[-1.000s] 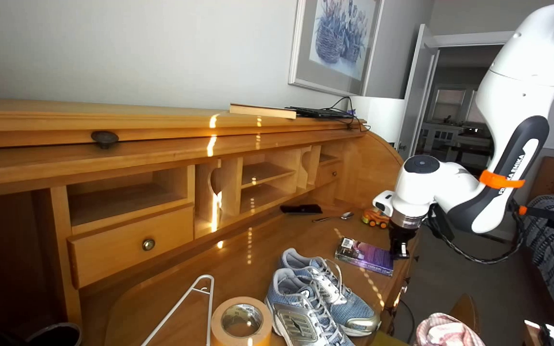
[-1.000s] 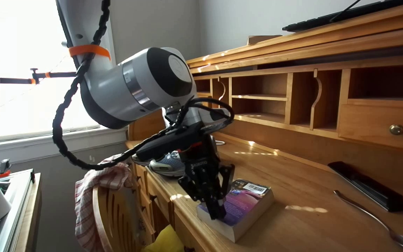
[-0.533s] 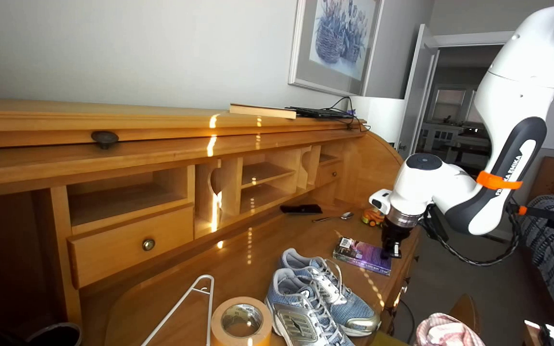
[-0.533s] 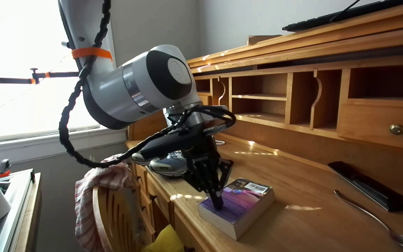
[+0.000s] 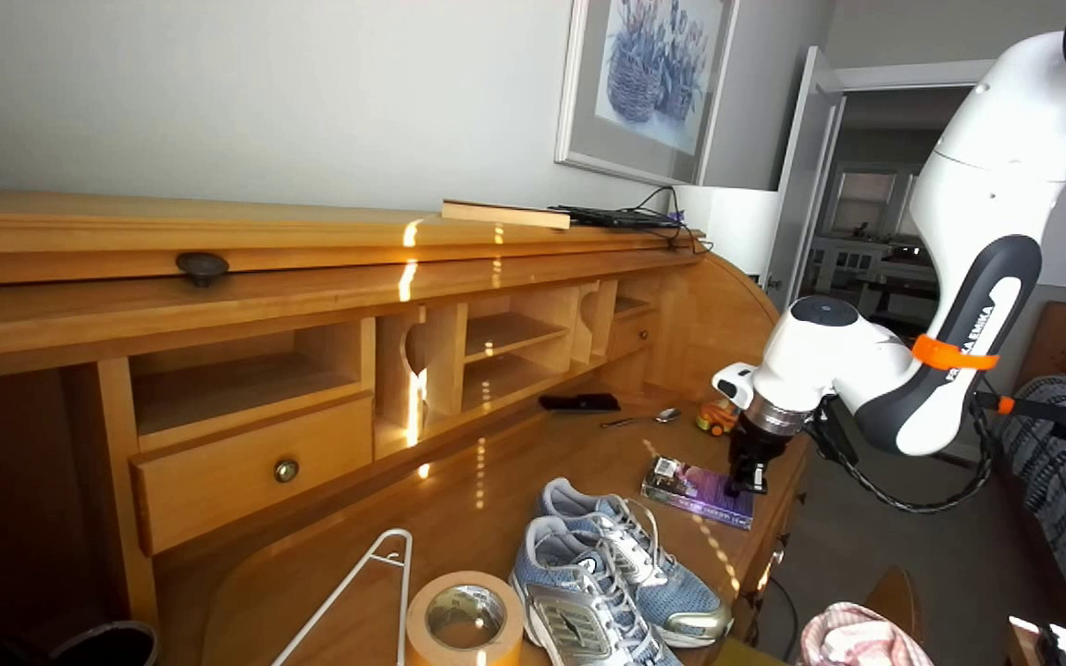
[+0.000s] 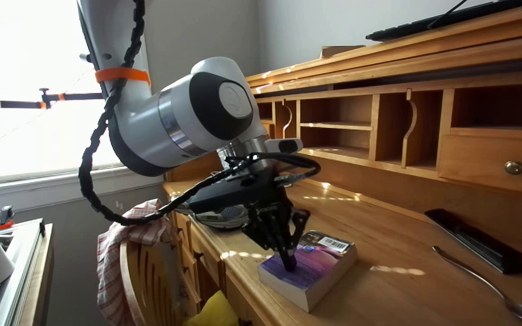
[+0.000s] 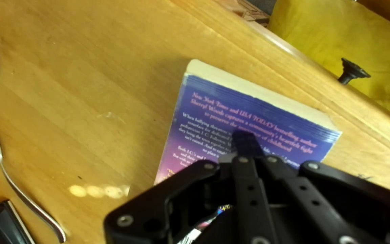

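Observation:
A thick paperback book with a purple back cover (image 5: 695, 488) lies flat near the front edge of the wooden desk. It also shows in an exterior view (image 6: 317, 265) and in the wrist view (image 7: 212, 105). My gripper (image 6: 289, 262) points down over the purple half of the cover, also in an exterior view (image 5: 746, 486). In the wrist view the black fingers (image 7: 248, 144) are together, with nothing seen between them. The fingertips are at or just above the cover; I cannot tell whether they press on it. Part of the book is hidden behind the gripper.
Blue-grey running shoes (image 5: 616, 564), a tape roll (image 5: 464, 620) and a white hanger (image 5: 395, 558) lie on the desk. A spoon (image 6: 474, 274), a black long object (image 6: 478, 240) and an orange toy vehicle (image 5: 716, 418) are near the book. A chair (image 6: 147, 271) stands before the desk.
My gripper has moved inward from the desk's front edge, over the book's cover. The book has shifted slightly away from that edge.

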